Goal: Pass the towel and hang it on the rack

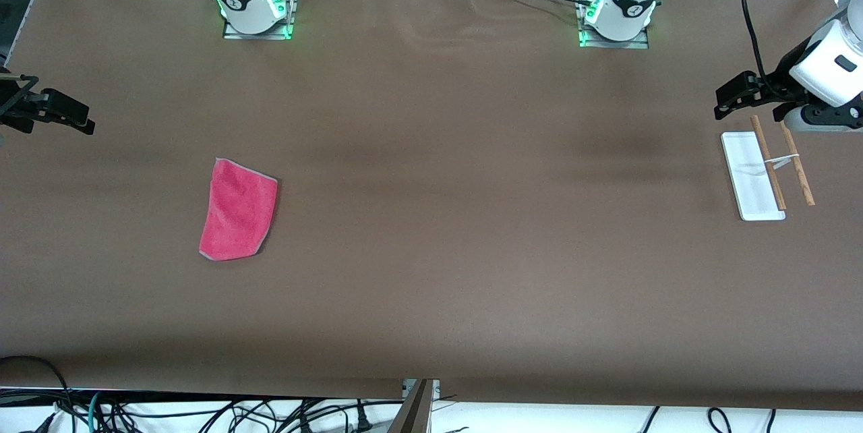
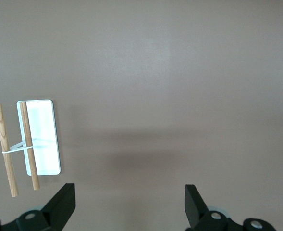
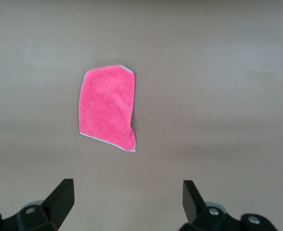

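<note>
Right wrist view shows the right gripper (image 3: 127, 202) with its jaws spread wide and nothing between them, hanging over bare brown table (image 3: 227, 96); the towel (image 3: 107, 108) lies flat in the middle of that frame, pink side up, well apart from the fingertips. Left wrist view shows the left gripper (image 2: 129, 204) just as wide and just as empty, with the rack (image 2: 28, 142) at the middle left of the frame: two brown rods over a white base. In the front view the right gripper (image 1: 64, 116) sits at the left edge, the left gripper (image 1: 731, 99) at the right edge above the rack (image 1: 765, 173), the towel (image 1: 237, 210) at centre left.
</note>
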